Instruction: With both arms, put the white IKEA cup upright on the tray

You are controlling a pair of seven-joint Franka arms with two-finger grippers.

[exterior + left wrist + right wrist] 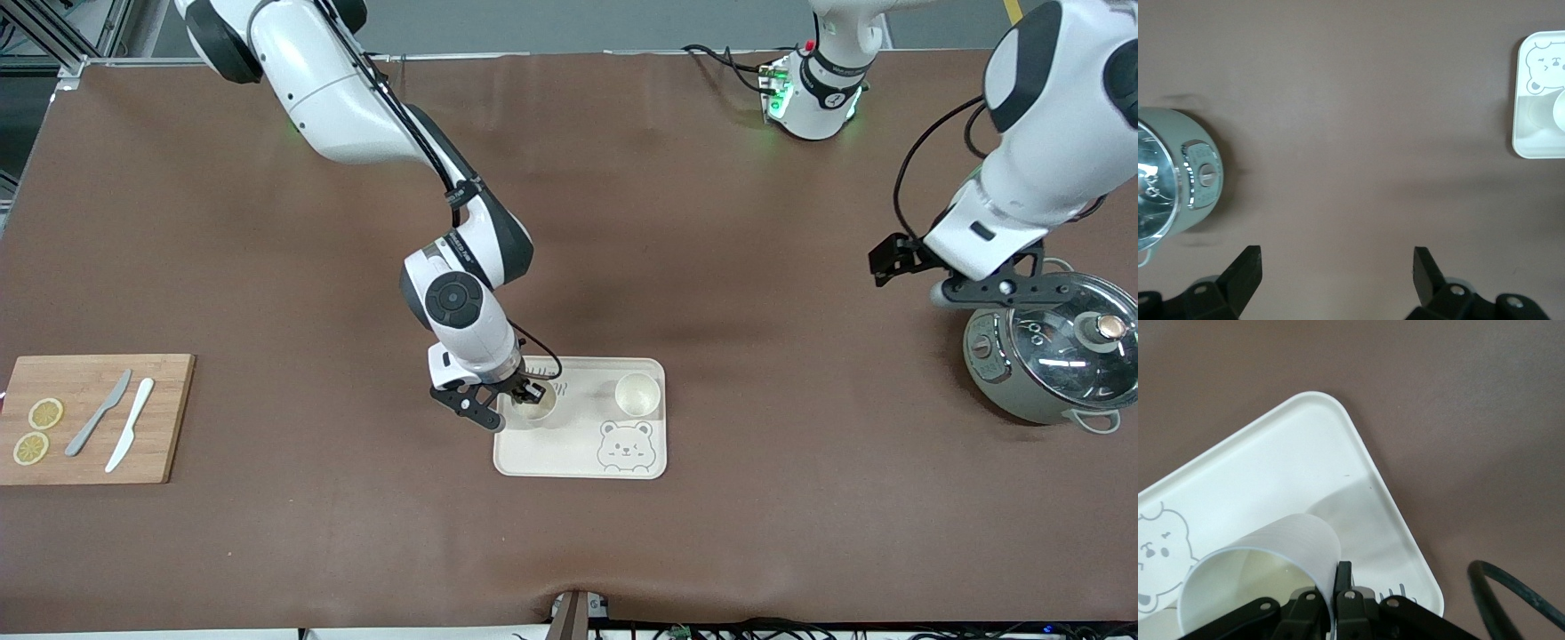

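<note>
Brown table [267, 222], bear-printed tray [569, 458], right gripper [531, 392] pinching cup [537, 404] rim

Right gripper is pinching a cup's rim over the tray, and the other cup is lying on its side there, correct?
Not quite. The other cup stands upright on the tray, mouth up, per the front view. The right gripper does pinch its cup by the rim over the tray.
</note>
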